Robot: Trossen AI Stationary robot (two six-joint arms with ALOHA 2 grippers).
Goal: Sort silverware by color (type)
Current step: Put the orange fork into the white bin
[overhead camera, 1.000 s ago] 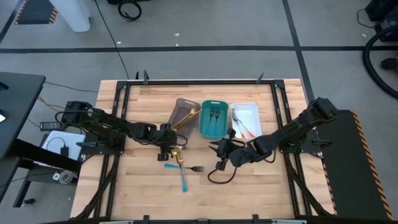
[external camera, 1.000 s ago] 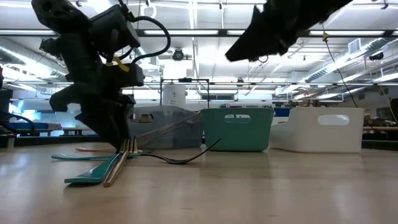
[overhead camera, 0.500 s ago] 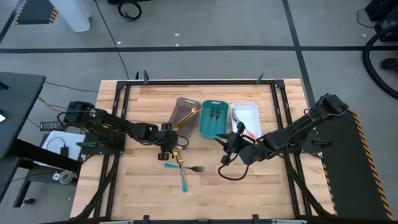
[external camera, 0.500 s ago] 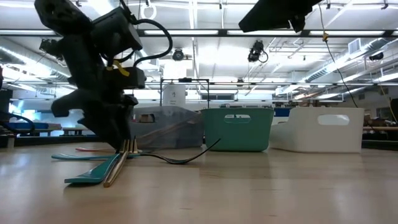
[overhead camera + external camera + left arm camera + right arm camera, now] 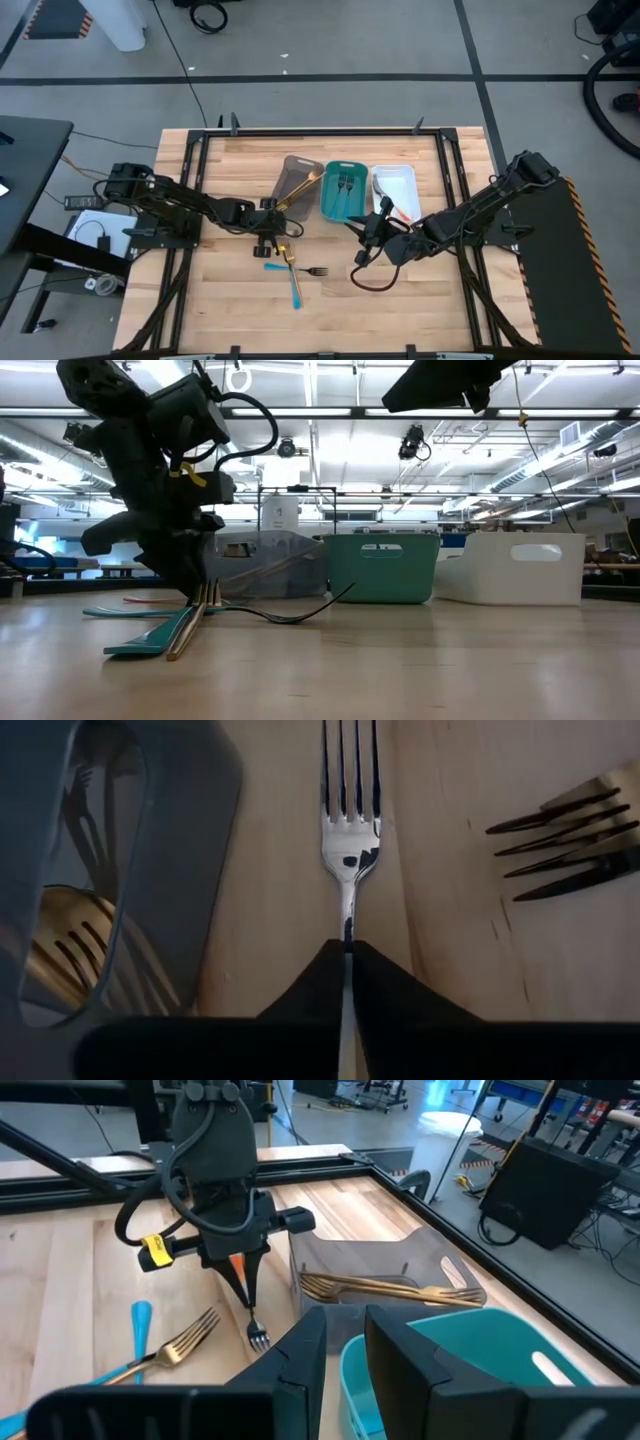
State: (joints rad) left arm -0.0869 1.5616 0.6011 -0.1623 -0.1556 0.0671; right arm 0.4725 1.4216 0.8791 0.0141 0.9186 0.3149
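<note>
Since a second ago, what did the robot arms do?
The left gripper pinched shut on the silver fork lying on the table, beside the grey-brown tray. The right gripper lifted and moved back toward the white tray, holding nothing. The gold fork, the blue pieces and all three trays stayed put.

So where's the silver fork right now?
High view: the silver fork lies left of center, pinched in the left claw, beside the grey tray and gold fork.
</note>
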